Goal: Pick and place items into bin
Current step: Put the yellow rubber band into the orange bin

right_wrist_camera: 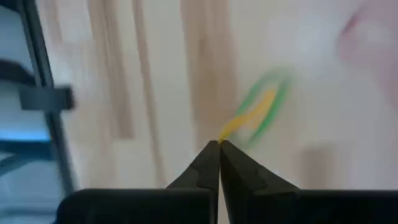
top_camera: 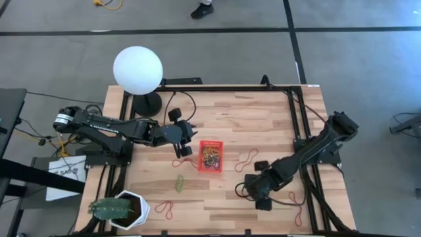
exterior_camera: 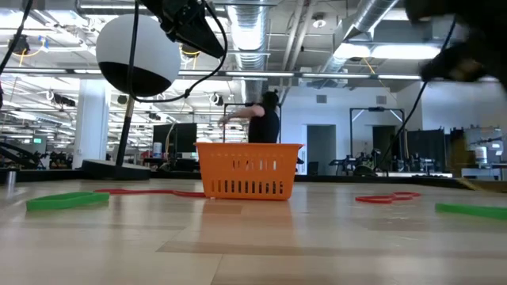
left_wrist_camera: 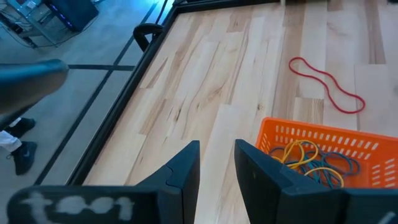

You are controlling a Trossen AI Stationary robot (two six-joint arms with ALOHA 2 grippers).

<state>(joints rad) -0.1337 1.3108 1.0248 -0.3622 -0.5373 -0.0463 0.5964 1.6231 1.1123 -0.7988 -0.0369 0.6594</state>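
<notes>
The red bin (top_camera: 211,156) stands mid-table and holds several tangled bands (left_wrist_camera: 314,163); the low view shows it as an orange mesh basket (exterior_camera: 249,169). My left gripper (top_camera: 185,142) hovers just left of it, open by a narrow gap (left_wrist_camera: 216,158), holding nothing. My right gripper (top_camera: 256,191) is over the near right part of the table, shut (right_wrist_camera: 219,146) on a yellow band. Loose bands lie flat on the wood: red (top_camera: 247,158), green (top_camera: 179,183), red (top_camera: 164,209), red (top_camera: 295,201), red. My right gripper pinches a yellow rubber band (right_wrist_camera: 231,129) at one end, between its fingertips. A green loop (right_wrist_camera: 268,99) runs alongside the yellow one beyond the tips. Whether the fingers also hold the green one, or whether the bands are clear of the table, I cannot tell through the blur.
A white globe lamp (top_camera: 137,69) stands at the far left corner and a white hexagonal plant pot (top_camera: 125,209) at the near left corner. A black metal rail runs along the far side. A person (exterior_camera: 261,119) stands in the room behind. Bare wood lies near the bin.
</notes>
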